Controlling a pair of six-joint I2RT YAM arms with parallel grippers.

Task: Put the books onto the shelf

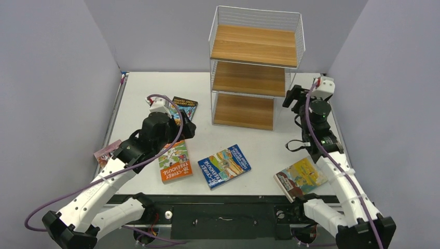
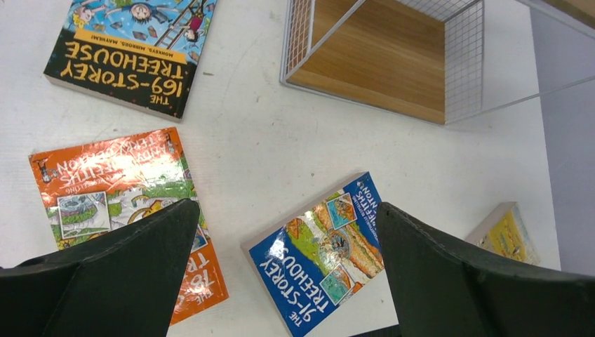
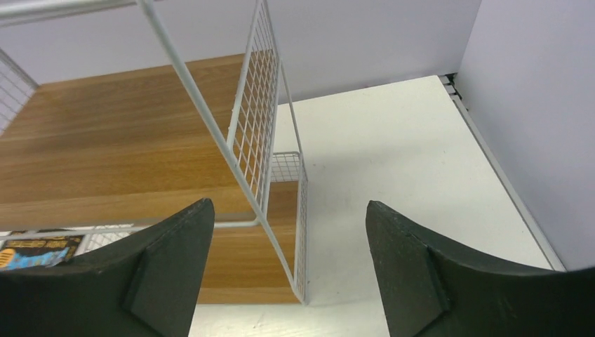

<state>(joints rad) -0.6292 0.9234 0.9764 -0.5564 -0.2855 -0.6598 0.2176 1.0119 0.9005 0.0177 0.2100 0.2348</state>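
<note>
The shelf (image 1: 254, 67), white wire mesh with three wooden boards, stands at the back of the table; none of its boards shows a book. Five books lie flat on the table: a dark one (image 1: 185, 105), an orange one (image 1: 175, 162), a blue one (image 1: 224, 165), a yellow-brown one (image 1: 301, 177) and a pink one (image 1: 106, 153) at the left edge. My left gripper (image 1: 187, 127) hovers open above the table between the orange book (image 2: 112, 189) and the blue book (image 2: 316, 253), holding nothing. My right gripper (image 1: 290, 96) is open and empty beside the shelf's right side (image 3: 266, 140).
Grey walls close in the table on three sides. The right wall runs close to my right arm. The yellow-brown book (image 2: 509, 235) lies near the table's front edge by the right arm's base. The dark book (image 3: 31, 251) shows through the shelf's mesh.
</note>
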